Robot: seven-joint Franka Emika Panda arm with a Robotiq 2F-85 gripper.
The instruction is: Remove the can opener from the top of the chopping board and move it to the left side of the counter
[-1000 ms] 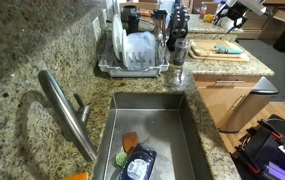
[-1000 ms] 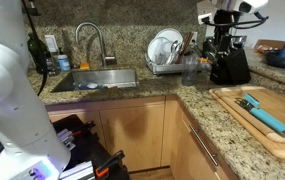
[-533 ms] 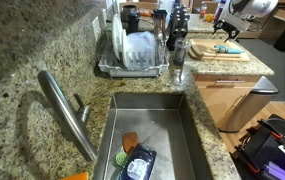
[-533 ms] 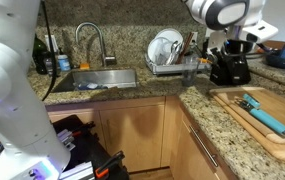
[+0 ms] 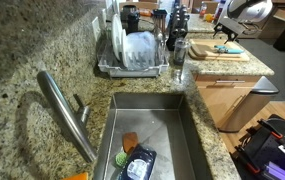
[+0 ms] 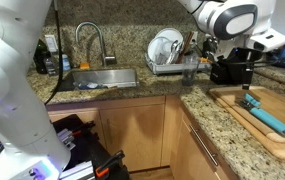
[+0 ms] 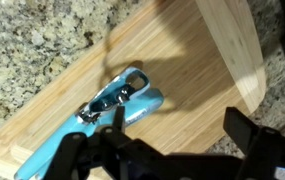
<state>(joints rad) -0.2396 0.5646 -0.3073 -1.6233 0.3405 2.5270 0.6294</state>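
The can opener (image 7: pixel 107 105) has teal-blue handles and a dark metal head and lies flat on the tan chopping board (image 7: pixel 182 70). It shows in both exterior views (image 5: pixel 230 48) (image 6: pixel 266 113), resting on the chopping board (image 5: pixel 207 53) (image 6: pixel 282 145). My gripper (image 7: pixel 177 130) is open and empty, hovering some way above the board, with one finger beside the opener's head. In both exterior views the gripper (image 5: pixel 225 34) (image 6: pixel 250 85) hangs above the opener's head end. The speckled granite counter (image 7: pixel 32 40) (image 6: pixel 197 105) surrounds the board.
A dish rack (image 5: pixel 132 55) with plates stands beside the steel sink (image 5: pixel 152 130) with its faucet (image 6: pixel 92 40). A black knife block (image 6: pixel 227 68) stands behind the board. A dark blue white-labelled item (image 5: pixel 140 163) lies in the sink.
The arm has swung over the chopping board and lowered, so the open gripper now hangs some way above the can opener. The can opener has not moved.
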